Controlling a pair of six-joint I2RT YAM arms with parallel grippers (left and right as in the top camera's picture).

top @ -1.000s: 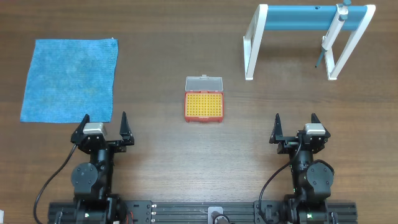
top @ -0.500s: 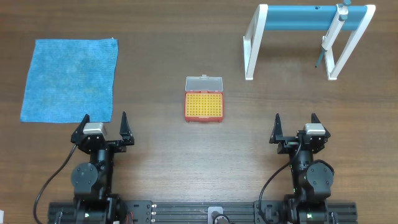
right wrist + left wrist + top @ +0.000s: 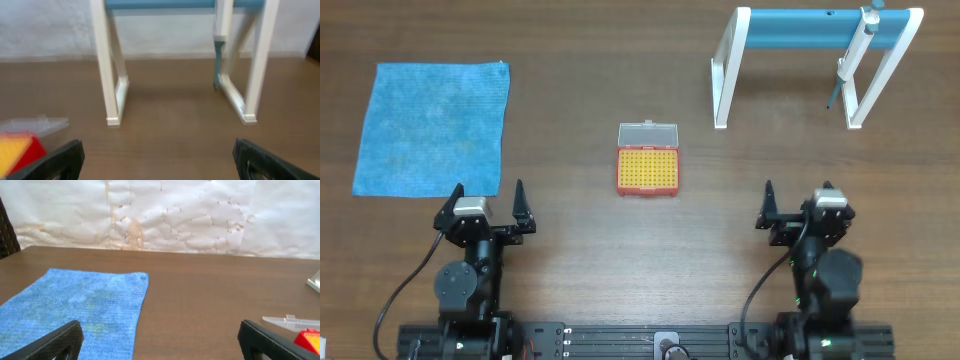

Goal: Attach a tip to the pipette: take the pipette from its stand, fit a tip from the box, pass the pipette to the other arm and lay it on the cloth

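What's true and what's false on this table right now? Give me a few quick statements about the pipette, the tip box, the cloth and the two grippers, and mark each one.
1. The pipette hangs on the stand. True.
2. The tip box has its lid shut. False: the lid is folded back and the yellow tips show.
3. The cloth lies flat on the left arm's side of the table. True.
4. The right gripper holds the pipette. False: it is open and empty, close to its own base.
5. The left gripper is open, with nothing between its fingers. True.
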